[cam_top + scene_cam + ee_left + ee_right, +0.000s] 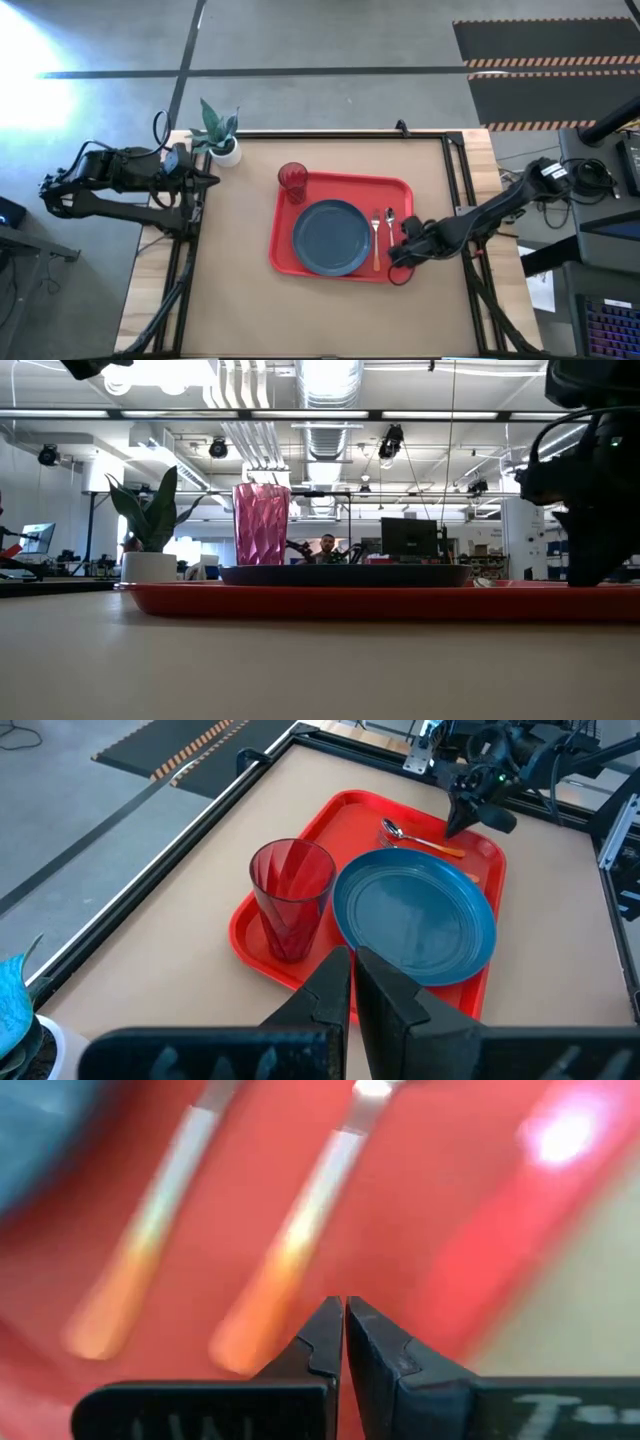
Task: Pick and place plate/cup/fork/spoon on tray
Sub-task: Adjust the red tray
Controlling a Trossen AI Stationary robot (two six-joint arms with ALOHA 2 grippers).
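Seemingly the task is all but finished: every item named now lies on the red tray [345, 182], which sits about mid-table w/ its long side running left to right. Going near to far from the low view, the bare brown table [300, 670] comes first, then the tray's front rim as a red band, then the dark slate-blue plate [345, 574] resting flat on it, and behind that the red translucent cup [261, 524], standing upright. From above, the plate [331, 237] fills the tray's middle, the cup [292, 181] stands at the tray's far left corner, just beside the plate, and the fork [376, 240] and spoon [390, 228] lie side by side on the tray's right strip, between plate and rim, orange handles pointing toward the near edge. The right hand [403, 254] hangs low over the tray's near right corner, at the handle ends of the cutlery; its fingers are pressed together and pinch nothing, as the right wrist view shows the two dark tips meeting w/ both handles lying free beyond them. The left hand [207, 178] waits at the table's left edge near a small potted plant [220, 135], fingers also pressed together, empty. Farther off, beyond the table, is an open workshop room w/ a person seated in the distance. Judging by this, nothing is left to place; what probably remains is only for the right arm to clear away from the tray.
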